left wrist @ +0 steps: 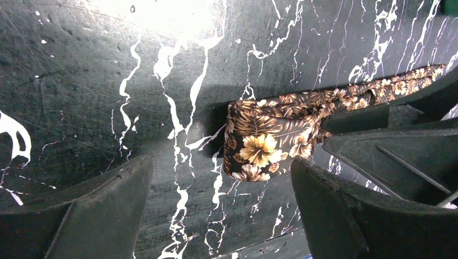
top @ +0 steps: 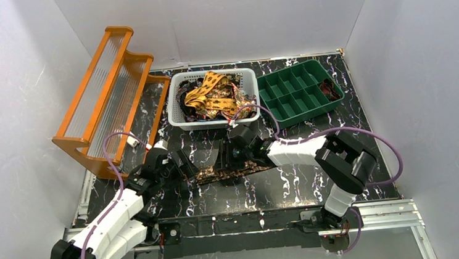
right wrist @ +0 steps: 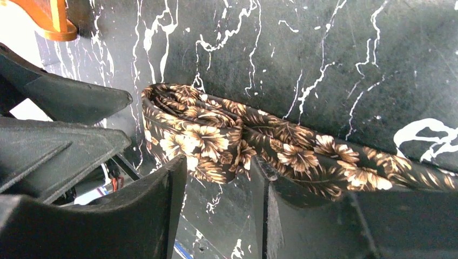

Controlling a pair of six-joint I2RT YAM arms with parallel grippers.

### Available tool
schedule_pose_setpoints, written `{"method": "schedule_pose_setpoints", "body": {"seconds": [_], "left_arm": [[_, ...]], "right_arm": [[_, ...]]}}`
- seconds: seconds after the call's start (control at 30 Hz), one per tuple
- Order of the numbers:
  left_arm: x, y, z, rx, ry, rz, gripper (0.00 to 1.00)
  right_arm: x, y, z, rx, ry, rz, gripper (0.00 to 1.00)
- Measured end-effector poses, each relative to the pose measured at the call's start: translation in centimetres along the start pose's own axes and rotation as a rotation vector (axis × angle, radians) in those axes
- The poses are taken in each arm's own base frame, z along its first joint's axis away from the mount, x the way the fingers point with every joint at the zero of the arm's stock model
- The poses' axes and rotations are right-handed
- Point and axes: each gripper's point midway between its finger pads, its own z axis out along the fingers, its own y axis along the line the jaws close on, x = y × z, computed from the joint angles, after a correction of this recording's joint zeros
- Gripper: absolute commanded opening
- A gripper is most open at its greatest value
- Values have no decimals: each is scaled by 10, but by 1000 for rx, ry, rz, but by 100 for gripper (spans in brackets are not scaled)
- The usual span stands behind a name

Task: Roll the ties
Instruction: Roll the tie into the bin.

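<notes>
A dark brown tie with tan flowers lies across the black marbled table between my two arms. Its left end is folded over into a thick, loose roll. In the left wrist view my left gripper is wide open and sits just short of that folded end without touching it. In the right wrist view my right gripper has its jaws half closed, still apart, with their tips at the near edge of the folded tie. More ties, yellow-orange and dark, are heaped in the white basket.
A green compartment tray stands at the back right, with something dark red in one cell. An orange tiered rack leans at the back left. Purple cables loop off both arms. The two grippers face each other closely over the tie.
</notes>
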Motion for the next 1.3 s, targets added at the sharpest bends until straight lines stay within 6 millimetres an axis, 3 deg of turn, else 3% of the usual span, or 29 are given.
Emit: {"method": "schedule_pose_setpoints", "body": {"seconds": [0.13,0.37,0.7,1.07,1.3], "left_arm": [[3,-1,2,15,7,-4,92],[10,1,6,36,18,-10,91],[13,-14,14,152,12,-25,90],[23,-34,25,301,53,-61,67],[27,-34,29,324,60,-93,61]], "right_arm": [[-2,1,7,3,9,7,52],[3,-11,15,38,37,20,37],[5,-18,19,40,67,58,32],[6,-18,21,20,84,70,30],[6,-17,21,14,86,69,28]]}}
